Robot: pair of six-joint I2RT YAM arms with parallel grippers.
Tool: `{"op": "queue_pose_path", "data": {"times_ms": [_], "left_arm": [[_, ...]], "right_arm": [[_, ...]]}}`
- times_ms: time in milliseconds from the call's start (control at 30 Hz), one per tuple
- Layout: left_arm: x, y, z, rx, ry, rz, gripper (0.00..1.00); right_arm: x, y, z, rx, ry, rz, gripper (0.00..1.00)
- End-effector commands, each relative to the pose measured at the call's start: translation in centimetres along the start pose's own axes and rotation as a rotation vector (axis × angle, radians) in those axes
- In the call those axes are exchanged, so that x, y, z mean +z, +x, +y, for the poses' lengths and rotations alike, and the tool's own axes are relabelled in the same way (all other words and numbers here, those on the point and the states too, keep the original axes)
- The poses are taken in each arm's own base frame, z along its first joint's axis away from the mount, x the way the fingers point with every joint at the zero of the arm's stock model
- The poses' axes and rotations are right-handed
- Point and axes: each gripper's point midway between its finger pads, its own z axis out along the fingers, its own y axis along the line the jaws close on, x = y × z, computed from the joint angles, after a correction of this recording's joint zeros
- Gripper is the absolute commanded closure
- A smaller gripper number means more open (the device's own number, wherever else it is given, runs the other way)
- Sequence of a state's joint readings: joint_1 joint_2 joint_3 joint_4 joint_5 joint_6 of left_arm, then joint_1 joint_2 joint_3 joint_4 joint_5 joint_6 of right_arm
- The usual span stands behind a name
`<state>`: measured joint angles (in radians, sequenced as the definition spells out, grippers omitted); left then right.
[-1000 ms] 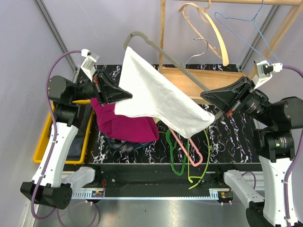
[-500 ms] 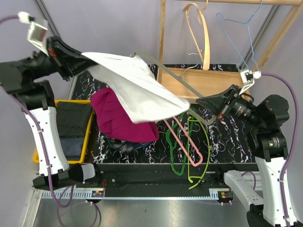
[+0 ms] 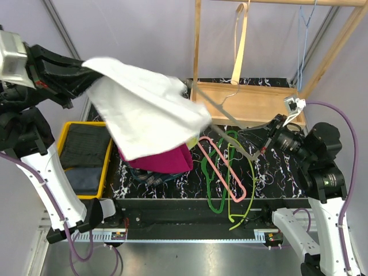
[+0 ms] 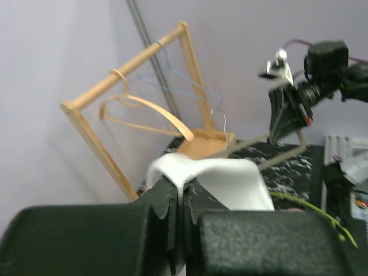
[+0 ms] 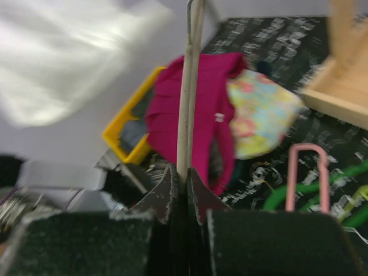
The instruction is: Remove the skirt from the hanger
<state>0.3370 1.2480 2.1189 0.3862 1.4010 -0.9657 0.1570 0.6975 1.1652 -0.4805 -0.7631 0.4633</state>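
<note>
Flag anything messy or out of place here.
Three loose hangers lie tangled on the table: a pink hanger, a green hanger and a lime hanger that pokes past the front edge. A magenta garment lies crumpled beside them.

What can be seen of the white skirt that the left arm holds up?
The white skirt is plain, with no pattern showing, and the fabric looks thin and soft. It is raised above the table and spread wide like a sheet, sagging down toward the right. The left claw is shut on its upper left corner. Its right edge reaches the tip of the grey hanger, which the right claw grips. Whether it is hooked there cannot be told. It partly hides a magenta garment lying below.
</note>
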Motion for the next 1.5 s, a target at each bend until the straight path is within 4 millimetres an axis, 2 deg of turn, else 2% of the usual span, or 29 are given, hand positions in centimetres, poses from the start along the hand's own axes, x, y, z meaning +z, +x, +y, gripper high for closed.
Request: {"op": "queue_pose_path", "data": {"times_ms": [0, 67, 133, 300, 367, 400, 467, 500, 533, 567, 600, 667, 700, 767, 800, 867, 900, 933, 1000, 1033, 1067, 1133, 1167, 1200, 1233, 1267, 1333, 1433, 1467], "left_arm": [[0.3, -5.5, 0.7, 0.035, -0.108, -0.203, 1.00], [0.4, -6.4, 0.7, -0.004, -0.095, -0.246, 1.00], [0.5, -6.7, 1.0, -0.012, -0.092, -0.255, 1.00], [0.3, -5.3, 2.2, -0.007, -0.111, -0.231, 1.00], [0.3, -4.7, 2.5, -0.005, -0.121, -0.217, 1.00], [0.2, -3.7, 3.3, -0.032, -0.129, -0.203, 1.00], [0.1, -3.0, 2.8, -0.014, -0.126, -0.196, 1.00], [0.0, -1.4, 3.9, -0.055, -0.136, -0.191, 1.00], [-0.1, -1.2, 3.2, -0.044, -0.136, -0.189, 1.00], [-0.2, -0.5, 3.6, -0.027, -0.146, -0.182, 1.00], [-0.2, 1.2, 4.5, -0.079, -0.153, -0.164, 1.00], [-0.2, 2.4, 4.3, -0.060, -0.150, -0.152, 1.00], [-0.3, 4.5, 5.4, -0.119, -0.167, -0.133, 1.00], [-0.3, 6.3, 5.8, -0.084, -0.181, -0.107, 1.00], [-0.3, 8.8, 6.5, -0.170, -0.193, -0.077, 1.00], [0.0, 10.9, 6.3, -0.144, -0.180, -0.044, 1.00], [-0.2, 13.4, 6.6, -0.203, -0.194, -0.020, 1.00], [-0.2, 14.6, 6.8, -0.198, -0.194, -0.005, 1.00], [-0.2, 18.4, 6.5, -0.284, -0.190, 0.044, 1.00], [-0.3, 19.8, 6.6, -0.255, -0.193, 0.069, 1.00], [-0.2, 21.9, 6.5, -0.290, -0.192, 0.096, 1.00], [-0.5, 24.9, 6.0, -0.304, -0.202, 0.154, 1.00], [-0.5, 26.7, 5.8, -0.324, -0.205, 0.180, 1.00], [-0.7, 28.1, 5.4, -0.345, -0.210, 0.213, 1.00], [-0.8, 29.3, 5.5, -0.284, -0.214, 0.245, 1.00], [-0.8, 31.0, 5.3, -0.314, -0.232, 0.281, 1.00], [-0.6, 32.4, 5.1, -0.313, -0.215, 0.312, 1.00], [-0.1, 34.7, 4.5, -0.291, -0.210, 0.373, 1.00], [0.2, 35.9, 3.9, -0.302, -0.207, 0.405, 1.00]], "right_arm": [[0.0, 3.8, -9.3, 0.085, 0.387, 0.098, 1.00], [-0.3, 4.4, -11.2, 0.103, 0.479, 0.119, 1.00], [-0.5, 4.5, -12.1, 0.102, 0.519, 0.125, 1.00], [-0.8, 4.4, -11.2, 0.097, 0.501, 0.113, 1.00], [-1.2, 4.9, -11.2, 0.113, 0.516, 0.124, 1.00], [-1.4, 5.3, -11.6, 0.135, 0.538, 0.128, 1.00], [-1.9, 6.1, -11.7, 0.168, 0.565, 0.141, 1.00], [-2.1, 6.7, -12.1, 0.199, 0.586, 0.147, 1.00], [-2.4, 7.4, -12.2, 0.222, 0.603, 0.163, 1.00], [-2.5, 7.8, -12.3, 0.250, 0.618, 0.166, 1.00], [-2.7, 8.8, -12.8, 0.273, 0.635, 0.189, 1.00], [-2.9, 10.1, -13.3, 0.322, 0.659, 0.217, 1.00], [-2.9, 11.2, -13.7, 0.347, 0.670, 0.243, 1.00], [-2.8, 12.4, -13.9, 0.396, 0.674, 0.275, 1.00], [-2.7, 13.3, -14.0, 0.424, 0.669, 0.297, 1.00], [-2.6, 14.1, -14.2, 0.453, 0.669, 0.319, 1.00], [-2.7, 14.7, -14.5, 0.463, 0.680, 0.333, 1.00], [-2.8, 15.0, -14.7, 0.474, 0.691, 0.348, 1.00], [-3.0, 15.6, -15.3, 0.480, 0.722, 0.370, 1.00], [-3.1, 15.8, -15.5, 0.485, 0.736, 0.381, 0.98], [-3.2, 15.9, -15.9, 0.485, 0.756, 0.383, 0.85], [-3.5, 16.2, -16.2, 0.497, 0.786, 0.395, 0.66], [-3.7, 15.9, -16.5, 0.496, 0.815, 0.382, 0.44], [-3.9, 15.9, -16.5, 0.499, 0.831, 0.385, 0.35], [-4.1, 15.8, -16.6, 0.500, 0.845, 0.384, 0.19], [-4.3, 15.2, -16.8, 0.488, 0.872, 0.367, 0.01], [-4.8, 14.7, -16.6, 0.480, 0.894, 0.361, 0.00], [-5.4, 12.8, -16.2, 0.451, 0.923, 0.308, 0.00], [-5.5, 11.5, -15.9, 0.434, 0.933, 0.275, 0.00]]}}
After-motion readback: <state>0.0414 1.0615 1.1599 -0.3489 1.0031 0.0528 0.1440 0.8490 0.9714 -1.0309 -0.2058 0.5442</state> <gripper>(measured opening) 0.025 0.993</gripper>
